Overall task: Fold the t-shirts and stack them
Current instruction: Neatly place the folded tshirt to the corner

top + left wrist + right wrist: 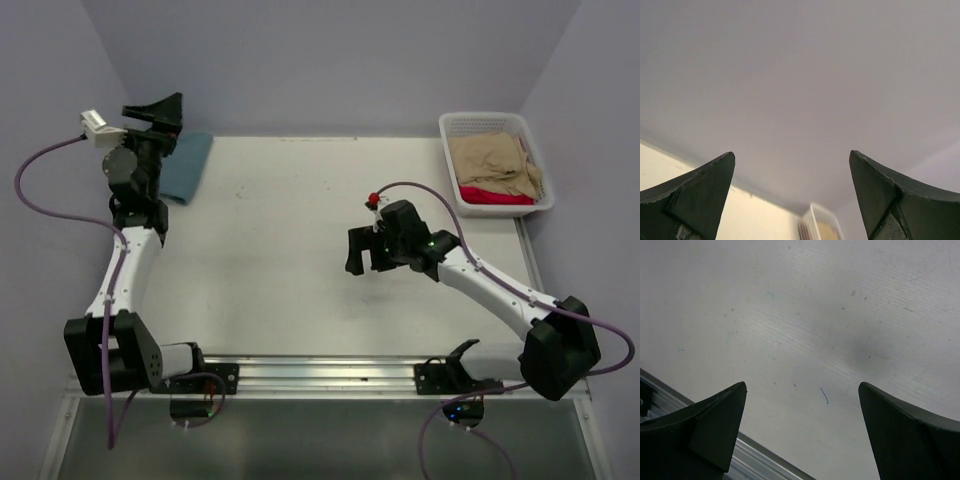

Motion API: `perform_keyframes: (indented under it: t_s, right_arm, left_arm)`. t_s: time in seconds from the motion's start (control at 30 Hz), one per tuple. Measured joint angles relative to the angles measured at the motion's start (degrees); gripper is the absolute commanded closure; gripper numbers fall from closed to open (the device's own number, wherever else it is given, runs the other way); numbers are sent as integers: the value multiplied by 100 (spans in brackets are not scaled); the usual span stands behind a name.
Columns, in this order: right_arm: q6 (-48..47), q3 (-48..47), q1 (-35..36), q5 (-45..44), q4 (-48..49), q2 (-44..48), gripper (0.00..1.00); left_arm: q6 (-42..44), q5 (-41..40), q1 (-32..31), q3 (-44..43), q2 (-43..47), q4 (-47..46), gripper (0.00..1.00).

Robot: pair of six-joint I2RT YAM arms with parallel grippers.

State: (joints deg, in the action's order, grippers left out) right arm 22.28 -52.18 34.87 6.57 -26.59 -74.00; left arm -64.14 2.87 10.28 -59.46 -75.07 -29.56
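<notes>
From above, a flat, pale, cream-white worktop sits between soft purple walls. The folded dusty teal-blue cotton t-shirt lies at the far left corner of the worktop, and the left arm hides part of it. The left jaws are lifted up near that shirt, point toward the back wall, and hold nothing. At the far right corner stands a white plastic mesh basket. A crumpled tan cotton t-shirt fills most of it, and a red cotton t-shirt peeks out at its near side, touching the tan one. The right arm reaches over the bare middle of the worktop, well apart from all the shirts, with the right jaws pointing down. In the left wrist view, the two dark jaws stand wide apart with mostly purple wall between them. Low down, a bit of the basket shows, with some tan cloth inside. In the right wrist view, the dark jaws also stand wide and empty, above the worktop. A tiny blue squiggle marks it, and a silver metal rail runs along the edge.
</notes>
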Motion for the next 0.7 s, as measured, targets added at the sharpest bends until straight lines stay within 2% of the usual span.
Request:
perform_keyframes:
  t_s: [0.13,0.3,0.53,0.7]
  right_arm:
    - [13,0,2,-264,-4,422,1]
    - [63,4,0,-632,-50,874,1]
    - [155,48,0,-1117,-155,1543,1]
    - [168,48,0,-1394,-256,1829,1]
  left_arm:
    - [780,732,-809,352,485,251,0]
    - [1875,1180,-1934,621,551,1379,0]
    - [2900,1222,-3788,785,804,2599,0]
    - [3235,1169,-4328,903,892,2889,0]
